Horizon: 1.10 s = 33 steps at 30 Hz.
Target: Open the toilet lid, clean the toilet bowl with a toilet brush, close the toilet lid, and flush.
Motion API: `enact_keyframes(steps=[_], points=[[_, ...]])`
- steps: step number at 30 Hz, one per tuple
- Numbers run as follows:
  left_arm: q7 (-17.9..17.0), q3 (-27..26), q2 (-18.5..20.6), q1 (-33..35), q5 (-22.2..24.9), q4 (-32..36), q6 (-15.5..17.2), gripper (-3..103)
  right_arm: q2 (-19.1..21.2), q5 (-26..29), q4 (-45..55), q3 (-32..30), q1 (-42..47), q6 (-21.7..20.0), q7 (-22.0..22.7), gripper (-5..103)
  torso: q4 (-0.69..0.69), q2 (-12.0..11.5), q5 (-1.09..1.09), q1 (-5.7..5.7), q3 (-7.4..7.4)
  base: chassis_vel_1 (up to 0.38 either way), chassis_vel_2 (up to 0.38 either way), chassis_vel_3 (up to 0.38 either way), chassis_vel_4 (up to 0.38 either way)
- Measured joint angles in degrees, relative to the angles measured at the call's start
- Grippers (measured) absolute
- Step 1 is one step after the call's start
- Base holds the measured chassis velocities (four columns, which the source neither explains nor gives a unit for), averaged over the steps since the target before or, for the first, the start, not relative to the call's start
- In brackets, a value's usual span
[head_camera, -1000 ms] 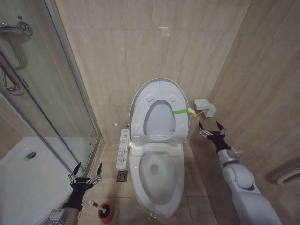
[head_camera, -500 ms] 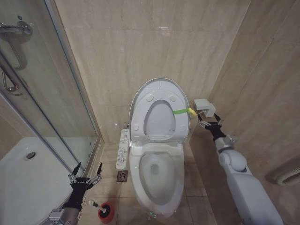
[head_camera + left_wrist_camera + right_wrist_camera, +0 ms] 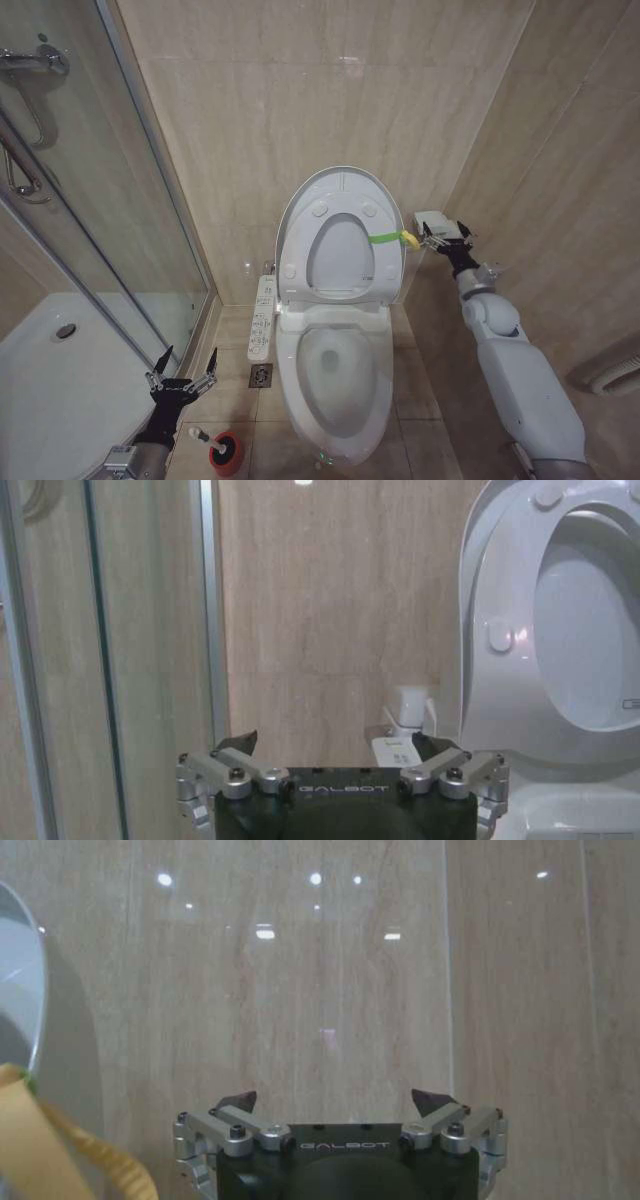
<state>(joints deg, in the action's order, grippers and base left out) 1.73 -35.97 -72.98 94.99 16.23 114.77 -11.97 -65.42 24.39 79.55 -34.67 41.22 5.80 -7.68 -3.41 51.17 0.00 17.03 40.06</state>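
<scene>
Toilet lid upright against the wall, leaving the toilet bowl exposed for brushing. Right pincer spread apart beside the green-yellow strap. Left pincer spread apart, poised above the toilet brush in its red holder.

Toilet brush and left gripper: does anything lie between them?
No. In the head view the open left gripper hangs just above the toilet brush in its red holder; between them is bare floor tile.
</scene>
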Motion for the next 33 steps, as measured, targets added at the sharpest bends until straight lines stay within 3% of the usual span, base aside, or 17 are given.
enact_keyframes(steps=[33], points=[[0.0, 0.0, 0.0, 0.0, 0.0, 0.0, 0.0, 100, -4.9, -3.0, -10.3, 3.7, -13.5, -0.1, 0.4, 100, 0.0, 0.0, -0.01, 0.0, 0.0, 0.0, 0.0, 0.0, 0.0]])
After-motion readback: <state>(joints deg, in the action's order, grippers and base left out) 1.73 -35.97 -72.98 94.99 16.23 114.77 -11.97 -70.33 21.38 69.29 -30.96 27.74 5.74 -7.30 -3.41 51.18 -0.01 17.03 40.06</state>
